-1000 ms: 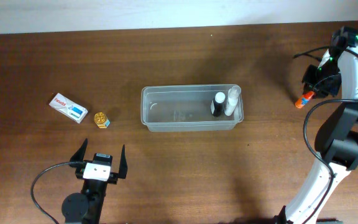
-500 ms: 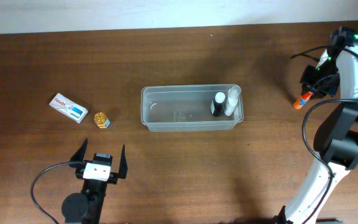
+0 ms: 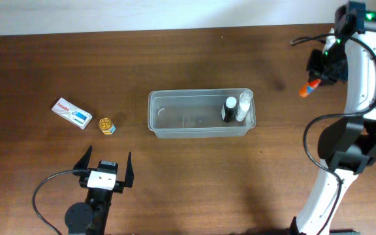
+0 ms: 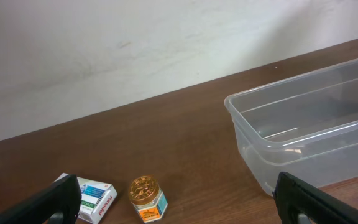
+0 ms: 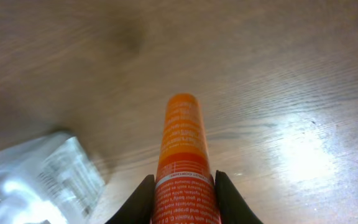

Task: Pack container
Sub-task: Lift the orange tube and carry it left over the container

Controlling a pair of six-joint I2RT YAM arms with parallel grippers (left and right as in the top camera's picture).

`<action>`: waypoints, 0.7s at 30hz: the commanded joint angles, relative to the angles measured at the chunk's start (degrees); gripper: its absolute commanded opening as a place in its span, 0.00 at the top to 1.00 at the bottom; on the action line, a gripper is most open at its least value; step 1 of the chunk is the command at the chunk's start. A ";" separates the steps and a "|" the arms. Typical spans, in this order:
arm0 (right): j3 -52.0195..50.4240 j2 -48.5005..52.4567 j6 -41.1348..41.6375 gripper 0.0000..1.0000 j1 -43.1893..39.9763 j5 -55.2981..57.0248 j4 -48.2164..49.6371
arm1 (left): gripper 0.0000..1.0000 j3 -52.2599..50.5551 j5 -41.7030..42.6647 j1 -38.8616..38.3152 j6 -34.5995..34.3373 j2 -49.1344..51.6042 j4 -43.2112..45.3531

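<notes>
The clear plastic container [image 3: 201, 113] stands mid-table and holds a white-capped black bottle [image 3: 229, 109] and a clear bottle [image 3: 243, 106] at its right end. It also shows in the left wrist view [image 4: 303, 134] and at the lower left of the right wrist view [image 5: 39, 177]. My right gripper [image 3: 313, 79] is shut on an orange tube [image 5: 182, 155] and holds it above the table, right of the container. My left gripper [image 3: 106, 164] is open and empty near the front edge. A gold-lidded jar [image 3: 106, 125] and a white box [image 3: 72, 113] lie at the left.
The jar [image 4: 146, 198] and box [image 4: 91, 198] lie just ahead of my left gripper's fingers [image 4: 48, 200]. A white wall [image 4: 135, 50] runs behind the table's far edge. My right arm [image 3: 361, 98] rises along the right side.
My right gripper has lifted the orange tube and carried it up and toward the table's far edge. The left arm has not moved.
</notes>
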 commanded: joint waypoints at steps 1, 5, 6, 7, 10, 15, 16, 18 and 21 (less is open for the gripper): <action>7.13 -1.77 -0.22 0.78 2.67 -3.19 -2.14 | 0.01 -0.13 -0.24 0.35 0.68 -0.50 -0.31; 14.51 -2.64 -1.73 0.78 5.09 -10.32 -4.55 | 0.01 -0.13 -0.24 0.35 0.68 -0.50 -0.31; 14.93 -3.30 -1.73 0.78 5.62 -11.98 -4.55 | 0.01 -0.13 -0.24 0.35 0.68 -0.50 -0.31; 15.17 -3.98 -1.73 0.78 6.03 -13.27 -4.55 | 0.01 -0.13 -0.24 0.35 0.68 -0.50 -0.31; 15.19 -6.10 -1.70 0.77 7.43 -14.73 -4.55 | 0.01 -0.13 -0.24 0.35 0.68 -0.50 -0.31; 15.17 -9.77 -1.75 0.78 11.17 -16.04 -4.55 | 0.01 -0.13 -0.24 0.35 0.68 -0.50 -0.31; 15.17 -10.71 -2.03 0.78 12.35 -16.06 -4.55 | 0.01 -0.13 -0.24 0.35 0.68 -0.50 -0.31; 15.17 -12.35 -2.19 0.78 14.58 -16.09 -4.55 | 0.01 -0.13 -0.24 0.35 0.68 -0.50 -0.31; 15.17 -14.78 -3.21 0.77 18.73 -16.09 -4.55 | 0.01 -0.13 -0.24 0.35 0.70 -0.50 -0.31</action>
